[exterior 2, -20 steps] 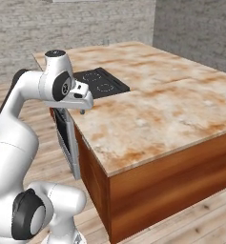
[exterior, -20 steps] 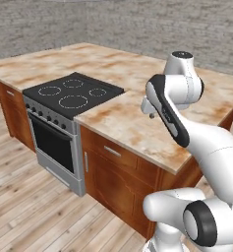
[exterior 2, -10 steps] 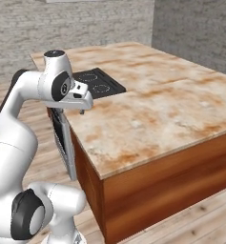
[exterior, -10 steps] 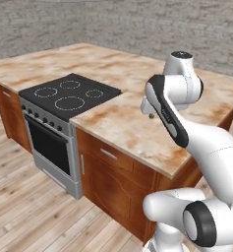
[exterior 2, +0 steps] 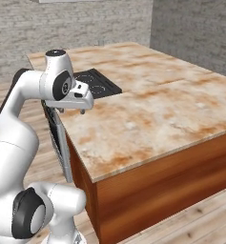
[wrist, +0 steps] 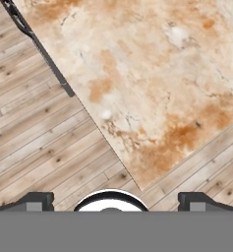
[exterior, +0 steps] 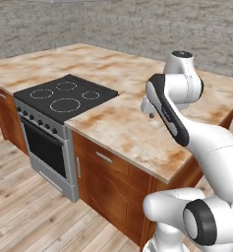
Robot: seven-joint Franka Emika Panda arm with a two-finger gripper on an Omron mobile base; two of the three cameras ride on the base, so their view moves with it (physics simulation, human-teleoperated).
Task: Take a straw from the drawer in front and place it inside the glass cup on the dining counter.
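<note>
- The black glass cooktop (exterior: 64,97) with 4 ring burners sits in the left part of the worktop, above a steel oven (exterior: 45,150) with a dark glass door.
- The cream stone dining counter (exterior: 119,123), mottled rust-brown, spreads right of the cooktop on a reddish-brown wood base.
- Under the counter's front edge, just right of the oven, is the closed reddish-brown wooden drawer (exterior: 105,157) with a small silver bar handle.
- Below it is a cabinet door (exterior: 99,189) with a vertical handle.
- The red straw cannot be made out in any view.
- The white arm's 2-finger gripper (exterior: 148,110) hangs above the counter, near its front edge and right of the cooktop, touching nothing.
- In the hand view its 2 dark fingertips (wrist: 35,201) stand far apart at the bottom, jaws spread wide with nothing between them, looking down on the counter's front corner (wrist: 142,184) and the pale wood plank floor (wrist: 34,142).
- From the right base view the gripper (exterior 2: 72,109) hovers over the counter edge beside the cooktop (exterior 2: 96,83).
</note>
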